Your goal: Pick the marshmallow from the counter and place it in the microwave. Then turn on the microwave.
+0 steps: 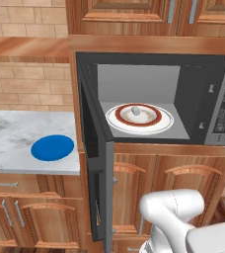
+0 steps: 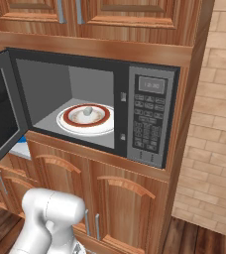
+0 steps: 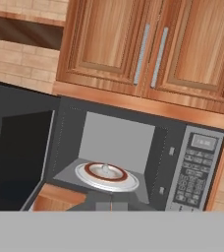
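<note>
the microwave [image 1: 154, 99] stands open beside the marble surface [image 1: 16, 138], the marshmallow [image 1: 135, 111] already on its red-rimmed plate [image 1: 156, 126], likely light, soft, best pinched gently across its sides, while i cannot tell the tool's opening.

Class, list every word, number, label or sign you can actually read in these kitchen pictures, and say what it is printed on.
No text can be read anywhere.
Microwave keypad: buttons carry pale marks, too small and blurred to read.
Microwave display: faint marks, unreadable.
Cabinets, counter and blue plate: no lettering.
</note>
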